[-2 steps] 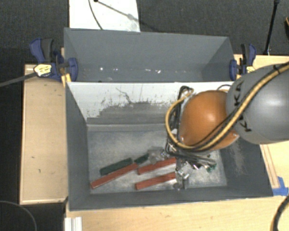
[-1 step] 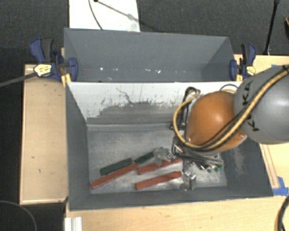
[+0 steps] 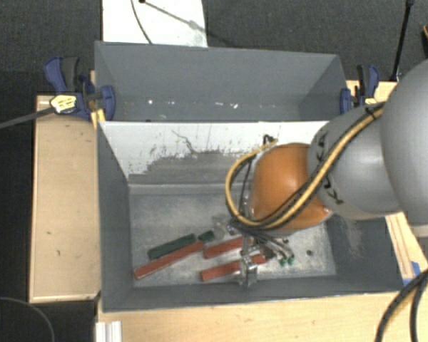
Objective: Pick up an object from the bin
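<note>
You see the hand [image 3: 248, 265] low at the near middle of the grey metal bin [image 3: 114, 212], at the right end of a short flat red-brown bar [image 3: 215, 272]. You cannot tell whether the hand is open or closed.

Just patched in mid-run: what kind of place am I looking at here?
Most likely a robotics lab's bin-picking test cell: a scuffed grey metal bin, a robot arm reaching in from the right, and its gripper low over red-brown sticks beside a dark green stick.
</note>
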{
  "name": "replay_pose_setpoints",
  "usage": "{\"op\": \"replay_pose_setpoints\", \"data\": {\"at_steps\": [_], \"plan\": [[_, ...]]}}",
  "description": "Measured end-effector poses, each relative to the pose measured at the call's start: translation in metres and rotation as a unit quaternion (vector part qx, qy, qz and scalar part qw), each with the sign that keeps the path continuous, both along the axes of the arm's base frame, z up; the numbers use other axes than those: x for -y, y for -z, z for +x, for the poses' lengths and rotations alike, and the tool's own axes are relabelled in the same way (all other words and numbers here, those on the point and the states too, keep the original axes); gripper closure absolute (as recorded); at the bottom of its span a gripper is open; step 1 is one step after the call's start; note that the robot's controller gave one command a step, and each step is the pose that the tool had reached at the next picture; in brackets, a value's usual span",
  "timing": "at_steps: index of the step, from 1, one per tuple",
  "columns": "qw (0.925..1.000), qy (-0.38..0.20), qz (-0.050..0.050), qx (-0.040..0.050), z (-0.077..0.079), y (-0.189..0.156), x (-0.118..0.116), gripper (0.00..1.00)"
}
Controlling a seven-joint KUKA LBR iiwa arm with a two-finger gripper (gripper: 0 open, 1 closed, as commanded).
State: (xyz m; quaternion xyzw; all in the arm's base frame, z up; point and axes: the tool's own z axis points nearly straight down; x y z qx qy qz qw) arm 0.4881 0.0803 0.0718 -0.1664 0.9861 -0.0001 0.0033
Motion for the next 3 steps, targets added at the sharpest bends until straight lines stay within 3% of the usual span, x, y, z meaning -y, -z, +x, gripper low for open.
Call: {"op": "replay_pose_setpoints", "data": {"at_steps": [1, 2, 3], "plan": [[1.0000, 0.000, 0.000, 0.0001, 0.002, -0.001, 0.000, 0.00], [1.0000, 0.000, 0.000, -0.0024, 0.000, -0.001, 0.000, 1.00], [1.0000, 0.001, 0.000, 0.0013, 0.002, -0.091, 0.000, 1.00]]}}
